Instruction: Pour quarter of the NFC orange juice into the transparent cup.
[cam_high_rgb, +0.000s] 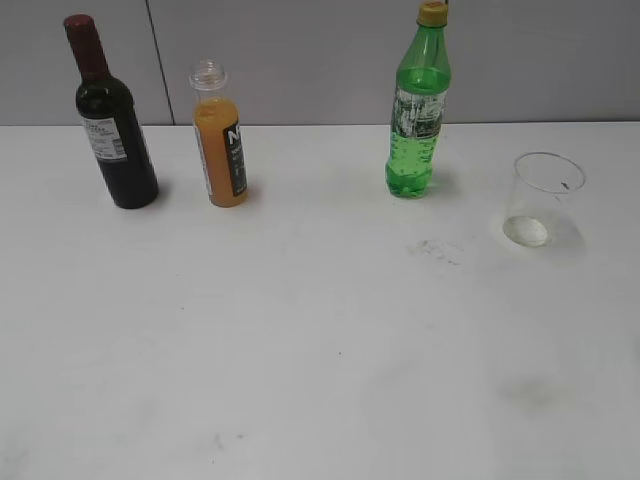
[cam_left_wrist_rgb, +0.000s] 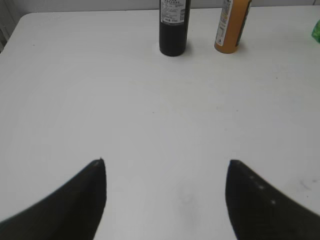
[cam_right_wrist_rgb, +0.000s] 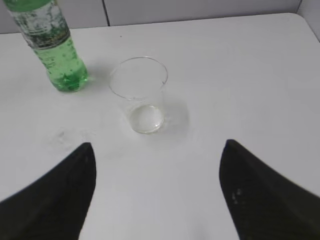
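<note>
Even, fairly bright, diffuse light across all views. White desk (cam_high_rgb: 320, 350) slightly washed out, no hard glare. Shadows short and soft: faint ones beside the wine bottle (cam_high_rgb: 112, 120) and juice bottle (cam_high_rgb: 221, 140), pale halo around the cup (cam_high_rgb: 545, 200). Overall soft, low resolution. Claw fingers (cam_left_wrist_rgb: 65, 205) in wrist views dark, featureless, blurred edges. Desk far corners look rounded in wrist views.

I see the small clear plastic bottle of opaque orange juice (cam_high_rgb: 221, 140) standing upright and uncapped at the table's centre-left, black label facing right. The clear, tapered plastic tumbler (cam_high_rgb: 544, 199) stands upright, empty, well apart at far right.
</note>
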